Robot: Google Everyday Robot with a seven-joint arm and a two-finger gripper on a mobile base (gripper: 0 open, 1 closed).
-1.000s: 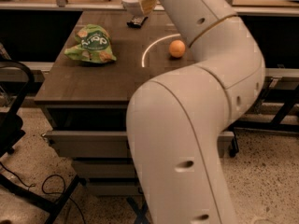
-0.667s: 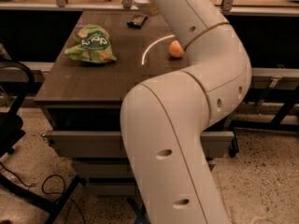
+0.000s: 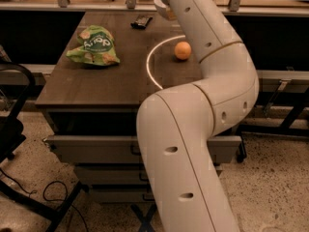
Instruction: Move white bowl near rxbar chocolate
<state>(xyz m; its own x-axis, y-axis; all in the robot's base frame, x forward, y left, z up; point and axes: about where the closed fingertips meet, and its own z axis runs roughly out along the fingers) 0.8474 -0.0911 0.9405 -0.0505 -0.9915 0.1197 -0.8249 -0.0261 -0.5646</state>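
The white bowl (image 3: 160, 2) shows only as a white rim at the far edge of the table, just left of my forearm, which covers most of it. The rxbar chocolate (image 3: 141, 21) is a small dark flat wrapper lying on the table just left of and in front of the bowl, about a hand's width away. My gripper (image 3: 167, 12) is at the bowl, almost wholly hidden behind my own arm. The bowl is held above the table.
A green snack bag (image 3: 93, 46) lies at the table's left. An orange fruit (image 3: 182, 50) sits right of centre beside my arm. The wooden table (image 3: 111, 81) has drawers below. A dark chair (image 3: 12, 129) stands at the left on the floor.
My arm has swung over the table's right side, and the bowl has moved a little right and nearer. The arm now covers more of the bowl. The bar, bag and orange have not moved.
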